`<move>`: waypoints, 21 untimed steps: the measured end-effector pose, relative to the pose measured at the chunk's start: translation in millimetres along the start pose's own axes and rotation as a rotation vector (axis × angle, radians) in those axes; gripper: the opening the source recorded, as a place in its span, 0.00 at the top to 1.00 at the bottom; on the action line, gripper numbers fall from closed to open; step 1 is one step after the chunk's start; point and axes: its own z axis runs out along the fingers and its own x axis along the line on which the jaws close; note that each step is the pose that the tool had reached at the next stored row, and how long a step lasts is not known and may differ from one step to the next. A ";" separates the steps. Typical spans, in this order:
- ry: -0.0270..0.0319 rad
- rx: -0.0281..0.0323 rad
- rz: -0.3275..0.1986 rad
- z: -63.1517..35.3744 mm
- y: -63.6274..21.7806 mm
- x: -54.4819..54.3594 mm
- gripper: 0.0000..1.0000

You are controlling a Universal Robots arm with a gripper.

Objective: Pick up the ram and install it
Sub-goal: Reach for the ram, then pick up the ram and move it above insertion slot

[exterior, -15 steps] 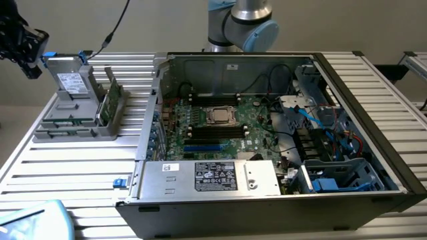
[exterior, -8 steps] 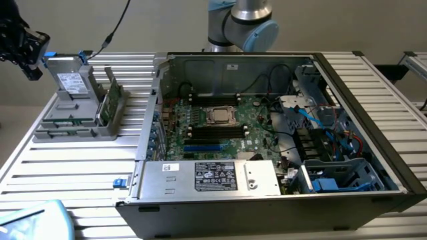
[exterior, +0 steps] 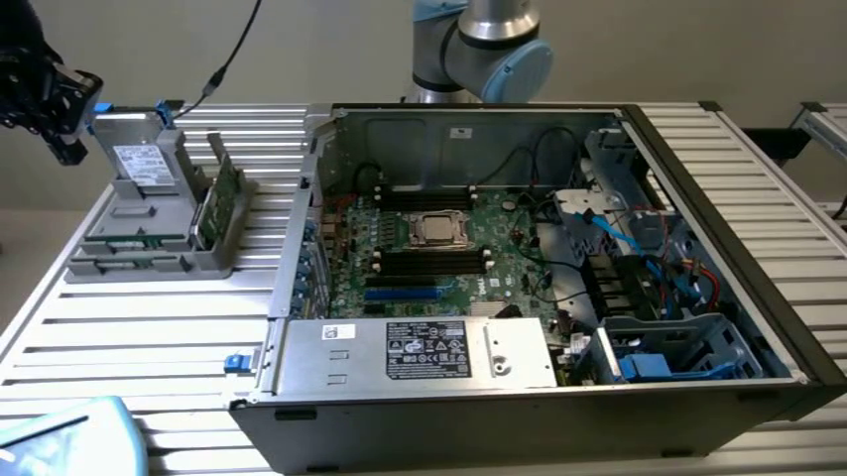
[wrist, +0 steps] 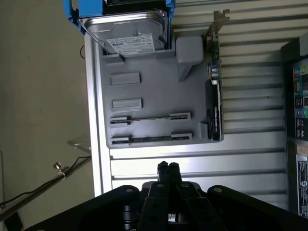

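Two thin ram sticks (wrist: 149,118) (wrist: 150,139) stand on edge in the slots of a grey holder (wrist: 154,91); in the exterior view they show as a greenish strip (exterior: 130,236) low in the holder (exterior: 146,260). My gripper (wrist: 168,167) hangs over the slatted table beside the holder, a little off from the nearer stick. Its fingertips are pressed together with nothing between them. In the exterior view the black gripper (exterior: 54,104) is at the far left, left of the holder's back end. Black memory slots (exterior: 423,262) lie on the motherboard (exterior: 437,248) inside the open computer case.
A grey boxy drive (wrist: 132,33) with a white label stands in a blue bracket at one end of the holder. A wider green card (wrist: 214,96) stands along its side. The case's wall (exterior: 298,228) rises between holder and motherboard. A cable (wrist: 43,185) runs beside the table.
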 end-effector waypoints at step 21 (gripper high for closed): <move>0.0030 0.0003 -0.014 2.7 -0.2 -0.1 0.89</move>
